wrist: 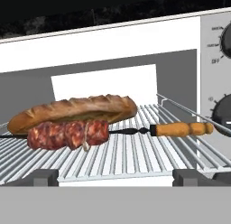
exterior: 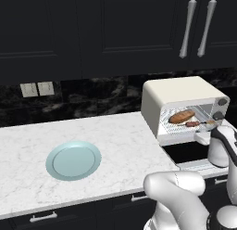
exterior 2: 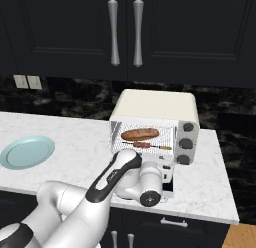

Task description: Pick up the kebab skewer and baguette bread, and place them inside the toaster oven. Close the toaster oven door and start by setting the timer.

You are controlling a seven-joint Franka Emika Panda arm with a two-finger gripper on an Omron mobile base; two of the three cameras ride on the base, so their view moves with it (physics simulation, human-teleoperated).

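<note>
The cream-white toaster oven (exterior: 178,92) stands at the counter's right end. Its door (exterior: 183,152) is folded down flat. On the wire rack (wrist: 135,155) lies the golden-brown baguette bread (wrist: 74,111). The kebab skewer (wrist: 67,133) rests just in front of it, touching it, with its orange handle (wrist: 180,128) pointing toward the knob side. My gripper (wrist: 115,178) hovers at the oven mouth above the lowered door. It is open, with its fingertips (wrist: 45,177) spread wide and nothing between them. Both foods also show in the right base view: baguette (exterior 2: 140,134) and skewer (exterior 2: 147,145).
A pale blue plate (exterior: 73,160) sits on the white marble counter (exterior: 28,145) to the left of the oven. Dark knobs (exterior 2: 188,127) line the oven's right panel. Black cabinets hang overhead and a dark backsplash runs behind.
</note>
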